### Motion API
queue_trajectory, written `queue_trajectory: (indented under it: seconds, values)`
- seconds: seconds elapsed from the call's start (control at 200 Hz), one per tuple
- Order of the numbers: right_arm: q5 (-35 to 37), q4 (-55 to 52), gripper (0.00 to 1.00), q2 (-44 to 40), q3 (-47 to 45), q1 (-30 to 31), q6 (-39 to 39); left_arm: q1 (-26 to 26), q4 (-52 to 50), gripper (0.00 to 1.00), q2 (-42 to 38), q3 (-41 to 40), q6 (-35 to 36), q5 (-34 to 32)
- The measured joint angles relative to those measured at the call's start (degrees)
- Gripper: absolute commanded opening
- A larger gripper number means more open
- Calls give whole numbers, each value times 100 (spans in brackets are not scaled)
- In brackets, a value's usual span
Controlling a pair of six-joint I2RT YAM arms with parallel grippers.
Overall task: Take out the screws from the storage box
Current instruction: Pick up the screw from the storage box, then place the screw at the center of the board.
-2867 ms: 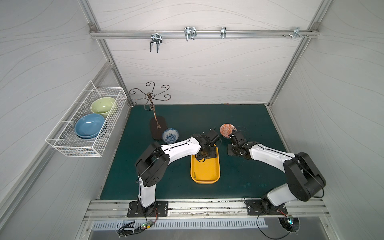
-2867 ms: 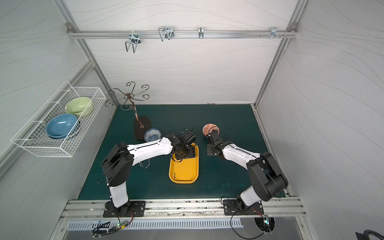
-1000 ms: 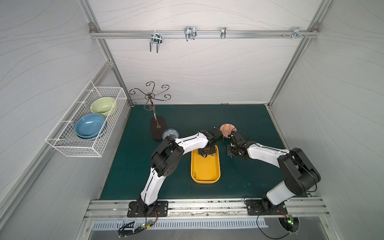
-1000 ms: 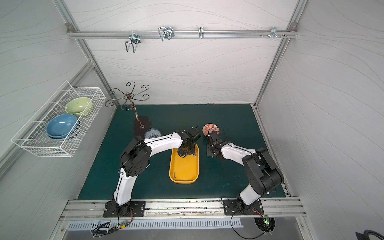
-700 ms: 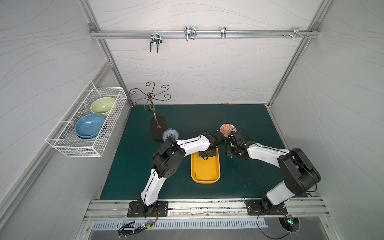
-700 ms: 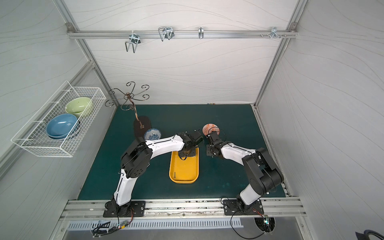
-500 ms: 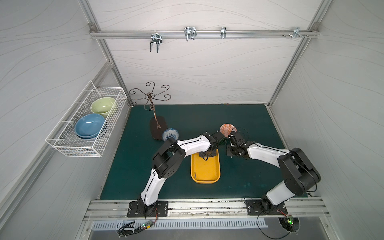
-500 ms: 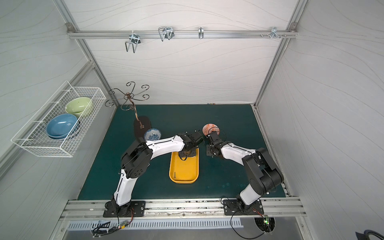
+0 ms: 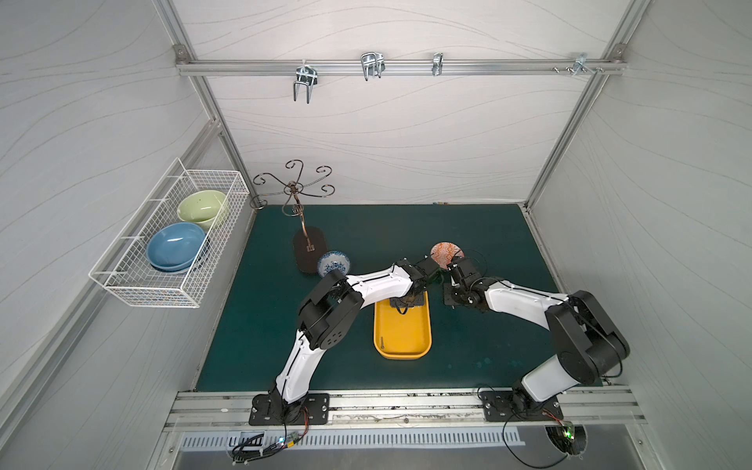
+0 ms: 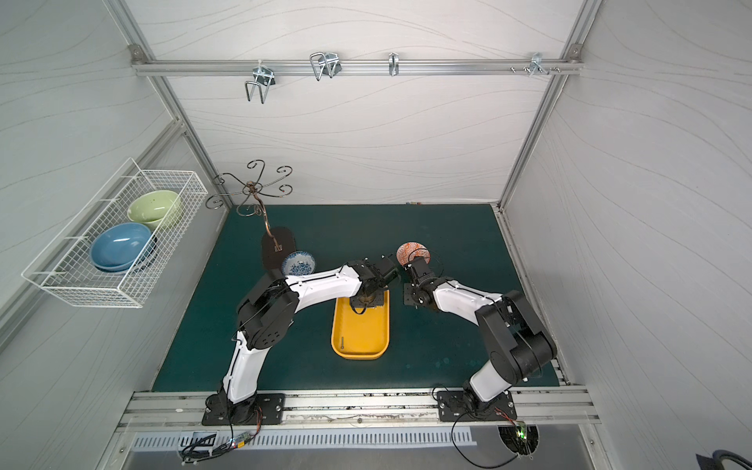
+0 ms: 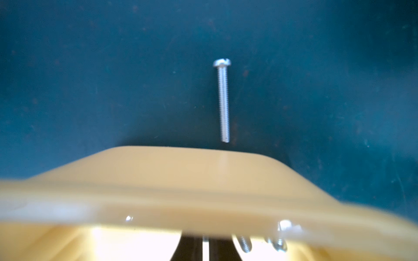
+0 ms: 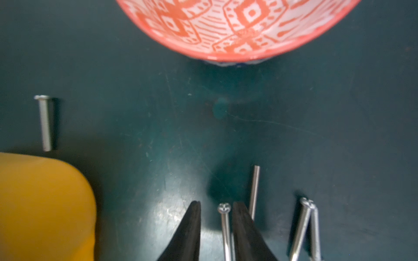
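Left arm (image 9: 378, 283) and right arm (image 9: 517, 297) stretch forward, low; left gripper (image 11: 205, 243) is closed; right gripper (image 12: 216, 203) slightly parted.

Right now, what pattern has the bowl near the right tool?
The bowl shows orange-red diamonds on white; clearest in right wrist view.

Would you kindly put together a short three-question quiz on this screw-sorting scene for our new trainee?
1. True or false: the storage box holds nothing.
2. The right gripper has its jaws: A) shut with nothing between them; B) apart, astride a mat screw; C) down inside the storage box.
3. What colour is the patterned bowl nearest the right gripper?
Key: 1 false, a tray screw lies in its near-left corner; 2 B; 3 orange-red.
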Motion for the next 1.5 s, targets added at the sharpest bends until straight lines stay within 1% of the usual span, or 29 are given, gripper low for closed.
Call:
queue_trajectory:
  seconds: [0.075,0.17,0.26,0.33,0.475,0.585,0.845,1.03,1.156,1.351,1.501]
  values:
    - [-20,-24,33,-267,-13,0,-46,0,184,0,-155,-236,74,-4]
    - [-59,-20,37,-800,-15,4,-96,0,446,0,-433,-614,144,-26]
    - [-87,0,37,-1248,-17,44,-166,0,426,0,-673,-903,208,-28]
    - [-87,9,37,-1408,-17,105,-205,0,332,0,-743,-960,240,-57]
    - [-50,-11,39,-1416,-33,343,-315,0,295,0,-868,-999,271,-105]
    - [-11,-13,39,-1443,-63,516,-389,0,326,0,-1154,-1150,291,-111]
    - [31,-17,39,-1775,-195,822,-492,0,341,0,-2153,-1515,310,-155]
    - [149,-50,39,-1978,-203,1189,-509,0,319,0,-2973,-1937,306,-280]
    - [245,-79,40,-2100,-203,1445,-505,13,286,0,-3344,-2166,291,-417]
    - [428,-251,40,-2057,-111,1932,-503,201,275,0,-3958,-2758,229,-442]
    - [549,-273,40,-1720,85,2262,-490,675,317,0,-4478,-3338,160,-297]
